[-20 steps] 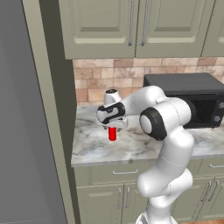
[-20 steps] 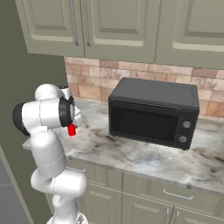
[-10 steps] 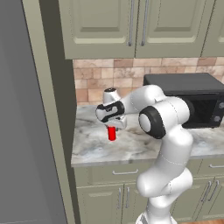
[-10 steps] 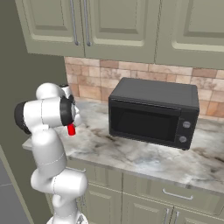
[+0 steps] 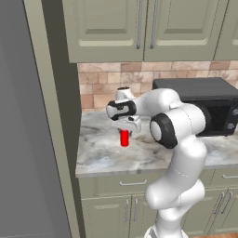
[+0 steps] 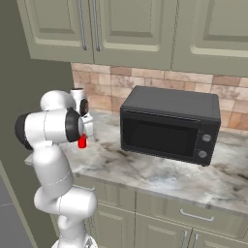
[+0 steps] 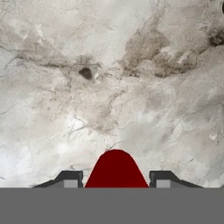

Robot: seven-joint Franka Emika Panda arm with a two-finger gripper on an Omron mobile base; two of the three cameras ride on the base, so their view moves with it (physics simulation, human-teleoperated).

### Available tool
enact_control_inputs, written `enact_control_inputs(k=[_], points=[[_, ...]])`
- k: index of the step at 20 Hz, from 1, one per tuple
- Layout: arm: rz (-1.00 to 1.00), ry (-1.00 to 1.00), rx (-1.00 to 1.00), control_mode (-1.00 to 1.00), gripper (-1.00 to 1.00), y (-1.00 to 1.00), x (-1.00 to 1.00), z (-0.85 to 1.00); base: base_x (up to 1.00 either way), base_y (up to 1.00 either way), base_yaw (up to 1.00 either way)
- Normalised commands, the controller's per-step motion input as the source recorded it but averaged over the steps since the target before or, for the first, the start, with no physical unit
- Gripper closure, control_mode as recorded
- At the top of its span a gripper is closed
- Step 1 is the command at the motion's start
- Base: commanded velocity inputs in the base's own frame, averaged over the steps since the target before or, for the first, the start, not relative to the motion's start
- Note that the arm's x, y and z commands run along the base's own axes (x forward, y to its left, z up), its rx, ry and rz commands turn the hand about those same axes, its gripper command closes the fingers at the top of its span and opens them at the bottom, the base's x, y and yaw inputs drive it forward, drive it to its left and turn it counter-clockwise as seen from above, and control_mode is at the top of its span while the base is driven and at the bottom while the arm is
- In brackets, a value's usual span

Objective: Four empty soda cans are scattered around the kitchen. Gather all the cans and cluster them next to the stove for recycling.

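On the marble counter [image 5: 102, 153], between the tall cabinet side panel [image 5: 56, 116] and the black microwave [image 6: 169, 123], bare stone lies open toward the front edge. The gripper [image 5: 124, 131] is clenched on an upright red soda can [image 5: 124, 138], well back from that edge.

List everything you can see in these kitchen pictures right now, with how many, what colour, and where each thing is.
soda can: one, red, upright just above the counter left of the microwave, between the gripper's fingers.
microwave: one, black, on the counter against the wall.
counter: one, grey-veined marble, above the lower cabinets.
upper cabinets: sage green, above the counter.
lower cabinets: sage green, below the counter.
brick-tile wall: tan, behind the microwave.
gripper: one, shut on the soda can, pointing down.
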Motion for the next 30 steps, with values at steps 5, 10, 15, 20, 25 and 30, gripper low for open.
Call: enact_control_inputs(k=[5, 10, 15, 20, 25, 30], points=[[0.00, 0.05, 0.00, -1.00, 1.00, -0.29, -0.61, 0.19, 0.00, 0.00, 0.00], [-0.02, 0.01, 0.00, -1.00, 1.00, -0.03, -0.80, 0.01, 0.00, 0.00, 0.00], [-0.01, 0.00, 0.00, -1.00, 1.00, -0.02, -0.21, 0.00, 0.00, 0.00, 0.00], [0.00, 0.00, 0.00, -1.00, 1.00, 0.00, 0.00, 0.00, 0.00, 0.00, 0.00], [0.00, 0.00, 0.00, 1.00, 1.00, 0.00, 0.00, 0.00, -0.24, -0.09, -0.02], [0.00, 0.00, 0.00, 1.00, 1.00, 0.00, 0.00, 0.00, -0.56, -0.18, -0.11]])
